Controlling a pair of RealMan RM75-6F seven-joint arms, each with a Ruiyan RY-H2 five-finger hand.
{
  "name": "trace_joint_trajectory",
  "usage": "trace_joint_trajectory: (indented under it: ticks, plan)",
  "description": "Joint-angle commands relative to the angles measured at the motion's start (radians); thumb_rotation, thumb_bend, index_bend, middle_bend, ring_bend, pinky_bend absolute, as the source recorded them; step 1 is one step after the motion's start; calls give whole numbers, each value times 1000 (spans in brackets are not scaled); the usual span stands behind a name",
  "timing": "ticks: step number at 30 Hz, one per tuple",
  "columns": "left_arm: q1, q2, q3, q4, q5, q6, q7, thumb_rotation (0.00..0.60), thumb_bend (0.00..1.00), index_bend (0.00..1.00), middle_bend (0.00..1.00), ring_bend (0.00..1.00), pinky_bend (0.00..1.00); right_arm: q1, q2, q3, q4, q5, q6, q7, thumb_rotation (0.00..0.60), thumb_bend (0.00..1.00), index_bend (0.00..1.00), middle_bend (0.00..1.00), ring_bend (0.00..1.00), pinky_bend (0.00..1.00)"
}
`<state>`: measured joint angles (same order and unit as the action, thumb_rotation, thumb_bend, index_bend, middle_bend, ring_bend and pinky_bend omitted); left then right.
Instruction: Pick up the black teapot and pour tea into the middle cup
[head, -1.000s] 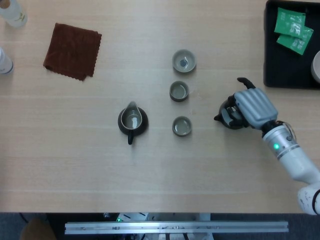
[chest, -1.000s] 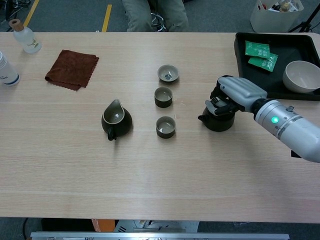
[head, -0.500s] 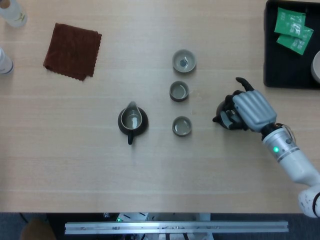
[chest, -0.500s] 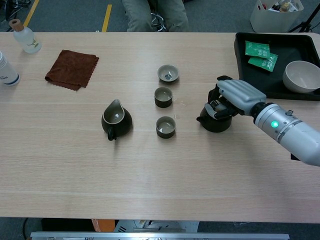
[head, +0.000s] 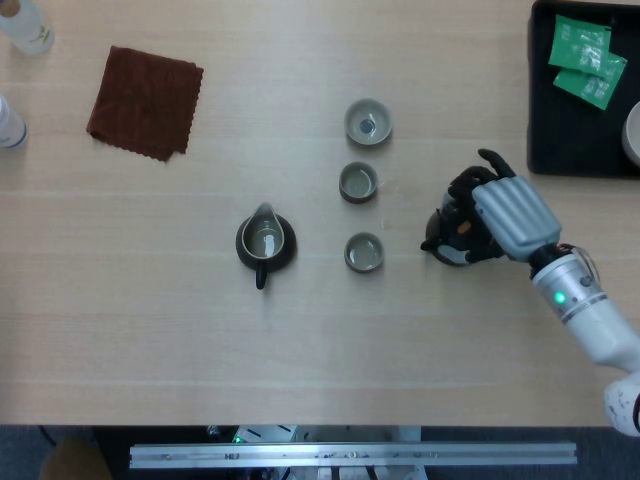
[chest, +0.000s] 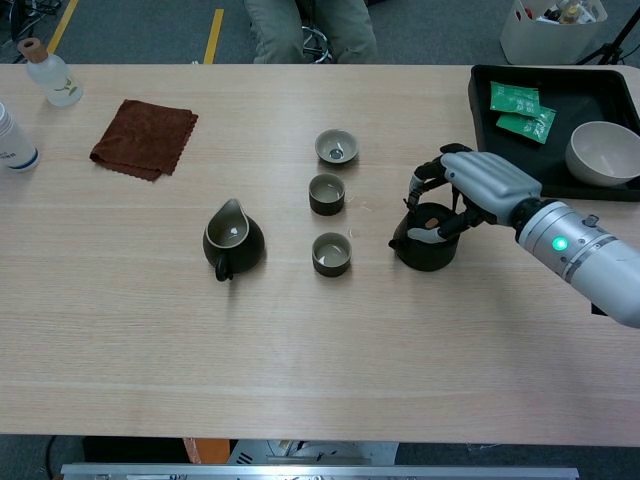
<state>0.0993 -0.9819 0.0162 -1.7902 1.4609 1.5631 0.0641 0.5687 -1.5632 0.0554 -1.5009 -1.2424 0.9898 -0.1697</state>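
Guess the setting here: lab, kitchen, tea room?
Likely a robot lab staged for tea service: a bare wooden table with a row of cups, yellow floor tape behind it, and a seated person's legs at the far edge.

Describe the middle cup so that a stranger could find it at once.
Near the table's centre, three small cups stand in a row between the dark pitcher and the black teapot. The middle cup is the dark one flanked by the other two.

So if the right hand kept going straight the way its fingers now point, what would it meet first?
The right hand is letting go of the black teapot; continuing left, it would probably meet the middle cup first, though depth is uncertain.
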Motion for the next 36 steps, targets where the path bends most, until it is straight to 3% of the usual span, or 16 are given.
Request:
trace_joint_trajectory:
  ticks: [1,7,15,23,36]
  plan:
    - [-1,0,-1,-1,0,0,0,600,358,179,112,94,122,-1,3,2,-2,-3,1,-4,451,114,445,370,206,8]
    - [-3,4,-2,-3,2,1,-1,600,358,179,112,94,122,0,15,7,-17,-30,29,-51,449,89,417,346,183,0]
    - [-5,7,-4,2,4,2,-11,600,358,179,112,94,122,-15,67,2,-86,-54,107,-229,454,93,335,280,131,0]
    - [-15,0,-8,22,24,3,-27,600,358,179,112,94,122,-95,186,-12,-211,-128,279,-315,547,191,325,275,126,0]
    - [-22,-22,-8,54,83,35,-24,600,358,179,112,94,122,-294,381,-71,-302,-223,524,-244,568,192,325,275,126,0]
